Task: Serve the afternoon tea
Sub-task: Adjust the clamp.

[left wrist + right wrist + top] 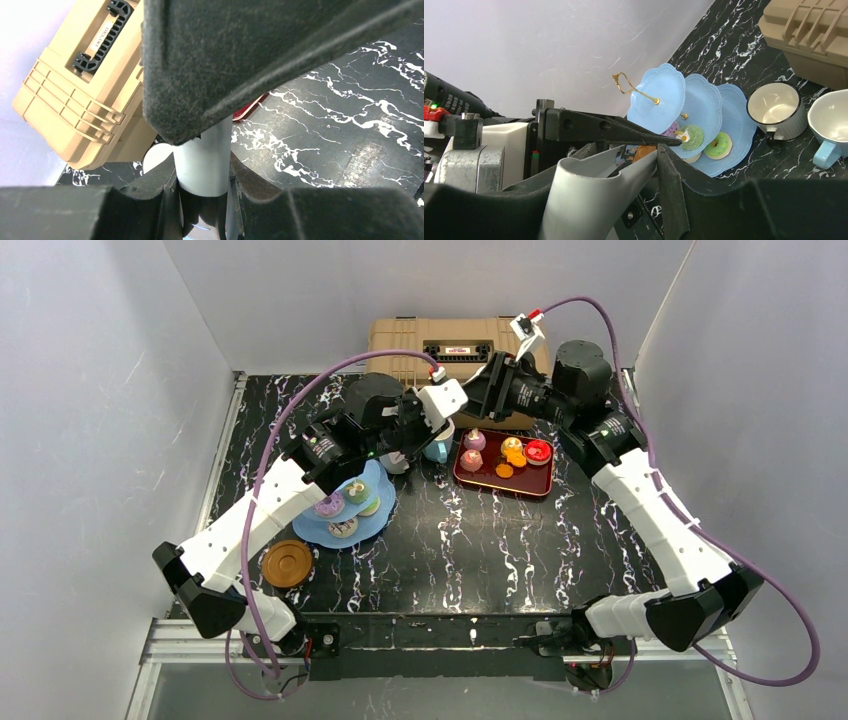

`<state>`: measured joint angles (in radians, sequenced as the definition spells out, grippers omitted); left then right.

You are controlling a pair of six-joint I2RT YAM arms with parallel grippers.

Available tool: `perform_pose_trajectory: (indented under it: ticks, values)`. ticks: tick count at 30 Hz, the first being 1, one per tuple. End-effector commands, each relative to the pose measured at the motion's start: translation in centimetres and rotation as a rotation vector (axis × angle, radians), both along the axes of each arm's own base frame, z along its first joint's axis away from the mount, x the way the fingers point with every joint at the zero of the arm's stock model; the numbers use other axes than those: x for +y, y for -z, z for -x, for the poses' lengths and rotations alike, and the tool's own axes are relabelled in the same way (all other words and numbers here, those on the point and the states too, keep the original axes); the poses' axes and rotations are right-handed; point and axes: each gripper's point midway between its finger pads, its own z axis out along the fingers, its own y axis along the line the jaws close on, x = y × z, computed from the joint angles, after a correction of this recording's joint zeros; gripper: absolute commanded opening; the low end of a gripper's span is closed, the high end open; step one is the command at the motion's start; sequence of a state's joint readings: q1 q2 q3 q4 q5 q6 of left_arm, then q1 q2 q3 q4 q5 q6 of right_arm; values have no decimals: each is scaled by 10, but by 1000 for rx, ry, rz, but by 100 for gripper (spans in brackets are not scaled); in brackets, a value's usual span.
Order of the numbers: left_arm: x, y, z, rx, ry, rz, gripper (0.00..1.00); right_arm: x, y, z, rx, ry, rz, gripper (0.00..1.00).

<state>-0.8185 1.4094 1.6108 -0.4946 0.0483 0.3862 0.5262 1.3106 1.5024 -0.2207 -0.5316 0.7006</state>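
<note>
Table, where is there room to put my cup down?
The bare marble in the middle, between the cake stand, the red tray and the near edge. Crowded at the back by the mugs and toolbox.

Blue cake stand beside white mug

One three-tier stand at the far left shows four treats. Five more lie on one tray at the far right. Two mugs. One saucer, near left. One toolbox. One tongs.
</note>
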Motion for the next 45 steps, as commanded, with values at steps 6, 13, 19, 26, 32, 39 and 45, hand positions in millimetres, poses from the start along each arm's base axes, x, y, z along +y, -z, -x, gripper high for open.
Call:
perform_pose_trajectory:
  ticks: [6,13,19,26,32,39,45]
  values:
    - [0,-49,-9,-147,-41,80,0,14,6,2,-18,27,42,56]
    - [-9,-43,7,-99,45,88,15,10,3,-9,-55,105,54,33]
    - [-4,-40,20,-61,67,96,74,-3,8,-19,-120,172,143,27]
    - [30,-63,20,-58,-76,112,97,-40,77,-42,-162,323,429,26]
    - [62,-61,30,25,-141,96,98,-70,127,-62,-172,447,613,27]
    - [97,-54,21,141,-233,98,98,-90,150,-80,-228,563,695,37]
    - [113,-49,15,155,-275,65,98,-92,165,-90,-257,603,687,47]
